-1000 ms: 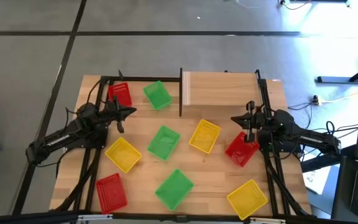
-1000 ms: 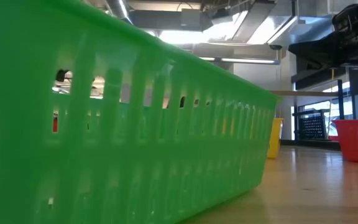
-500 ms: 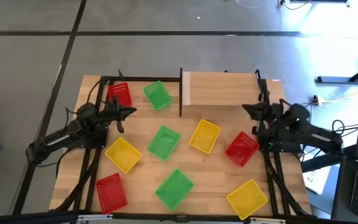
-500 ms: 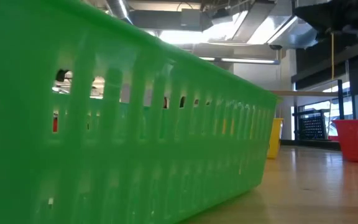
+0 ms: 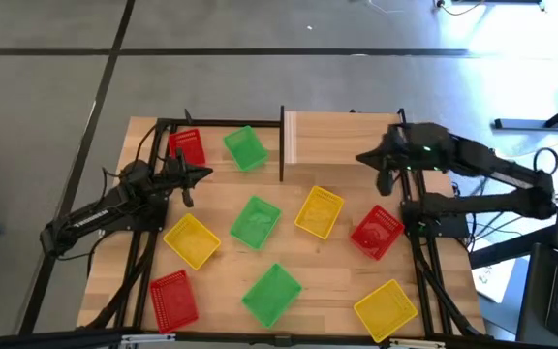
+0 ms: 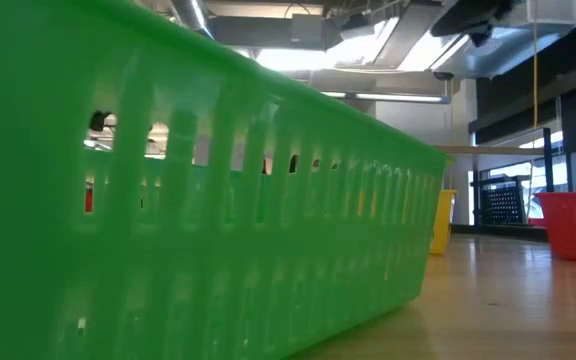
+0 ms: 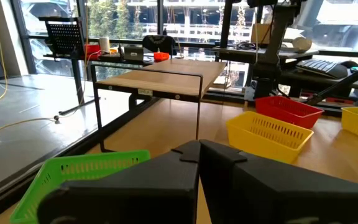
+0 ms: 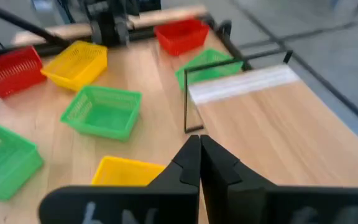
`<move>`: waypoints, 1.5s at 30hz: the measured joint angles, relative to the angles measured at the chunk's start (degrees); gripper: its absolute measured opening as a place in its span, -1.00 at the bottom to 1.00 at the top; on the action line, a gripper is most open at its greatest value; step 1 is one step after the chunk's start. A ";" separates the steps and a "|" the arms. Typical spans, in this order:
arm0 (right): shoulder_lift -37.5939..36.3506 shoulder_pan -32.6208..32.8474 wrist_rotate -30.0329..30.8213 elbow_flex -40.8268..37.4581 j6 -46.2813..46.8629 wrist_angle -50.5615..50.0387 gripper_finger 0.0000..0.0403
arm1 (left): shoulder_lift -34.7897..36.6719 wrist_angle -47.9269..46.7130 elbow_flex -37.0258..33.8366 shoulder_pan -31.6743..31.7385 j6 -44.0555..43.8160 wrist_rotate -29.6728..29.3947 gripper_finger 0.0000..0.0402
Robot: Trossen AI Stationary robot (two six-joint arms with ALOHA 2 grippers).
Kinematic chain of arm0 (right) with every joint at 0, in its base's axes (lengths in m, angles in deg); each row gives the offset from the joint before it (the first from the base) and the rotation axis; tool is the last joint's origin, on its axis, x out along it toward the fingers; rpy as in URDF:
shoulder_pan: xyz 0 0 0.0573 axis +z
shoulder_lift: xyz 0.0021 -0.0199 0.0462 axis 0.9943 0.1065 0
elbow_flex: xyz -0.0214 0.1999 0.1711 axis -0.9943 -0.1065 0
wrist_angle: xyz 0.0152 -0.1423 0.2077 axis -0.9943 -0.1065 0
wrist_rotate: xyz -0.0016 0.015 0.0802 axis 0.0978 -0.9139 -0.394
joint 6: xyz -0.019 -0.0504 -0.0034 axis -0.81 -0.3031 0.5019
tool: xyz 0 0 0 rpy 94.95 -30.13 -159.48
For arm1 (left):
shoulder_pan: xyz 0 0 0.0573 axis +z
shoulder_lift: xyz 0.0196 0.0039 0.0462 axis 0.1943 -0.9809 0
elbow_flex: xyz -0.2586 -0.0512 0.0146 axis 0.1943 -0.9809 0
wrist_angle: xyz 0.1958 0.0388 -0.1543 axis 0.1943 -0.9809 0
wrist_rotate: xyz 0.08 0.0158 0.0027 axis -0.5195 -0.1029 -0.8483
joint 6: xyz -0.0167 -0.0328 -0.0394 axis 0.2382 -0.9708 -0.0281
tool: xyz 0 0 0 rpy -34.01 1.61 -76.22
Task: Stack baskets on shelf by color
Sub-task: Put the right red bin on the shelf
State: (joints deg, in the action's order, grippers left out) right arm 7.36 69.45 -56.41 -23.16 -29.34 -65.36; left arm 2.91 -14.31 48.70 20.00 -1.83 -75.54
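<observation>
The shelf [image 5: 347,136] stands bare at the tabletop's [image 5: 221,281] far edge, with all nine baskets loose around it: a green basket [image 5: 245,147] and red basket [image 5: 188,146] beside its dark post [image 5: 282,145], the rest nearer. The right end effector [image 5: 384,184], clenched and empty, hovers at the shelf's right end above a red basket [image 5: 376,231]; the left end effector [image 5: 188,186], also clenched and empty, waits well left of the shelf. With the fingers closed, a descent would likely shove a basket rather than grasp it.

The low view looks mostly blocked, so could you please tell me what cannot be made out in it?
- Low view: a green basket against the lens hides most of the table.
- Low view: a red basket is cut by the edge.
- Low view: the left gripper is hidden behind the green basket.
</observation>
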 joint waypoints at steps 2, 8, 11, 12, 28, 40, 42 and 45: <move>4.22 0.00 -0.05 3.62 -0.11 -0.69 -1.00 | 0.00 0.02 0.01 0.01 -0.23 0.00 -1.00; 12.32 0.09 -1.86 11.44 -0.12 -6.06 -1.00 | -0.02 1.39 1.67 0.02 0.16 -0.23 -1.00; 14.18 0.11 -2.11 13.34 -0.12 -8.27 -1.00 | -0.55 -1.86 6.16 0.02 1.78 1.79 -1.00; 14.62 0.13 -2.16 13.85 -0.12 -9.11 -1.00 | -1.13 -4.40 7.97 -0.03 2.74 2.17 -1.00; 16.48 6.62 -4.35 15.39 11.39 -27.55 -1.00 | -28.12 -33.31 40.78 -0.01 9.94 -1.94 -1.00; 17.99 8.72 -11.03 15.37 35.02 -30.99 -0.99 | -35.80 -37.31 50.44 -1.73 12.48 -3.02 -1.00; 18.25 8.78 -11.76 15.36 36.96 -32.26 -0.94 | -35.79 -37.39 50.49 -2.36 12.56 -3.73 -1.00; 18.85 9.70 -14.41 14.63 39.07 -32.85 -0.80 | -35.76 -37.86 50.49 -3.30 12.58 -3.85 -1.00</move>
State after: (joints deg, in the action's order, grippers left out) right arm 26.21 79.15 -70.82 -8.53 9.72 -98.21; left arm -32.85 -52.17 99.19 16.70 10.75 -79.39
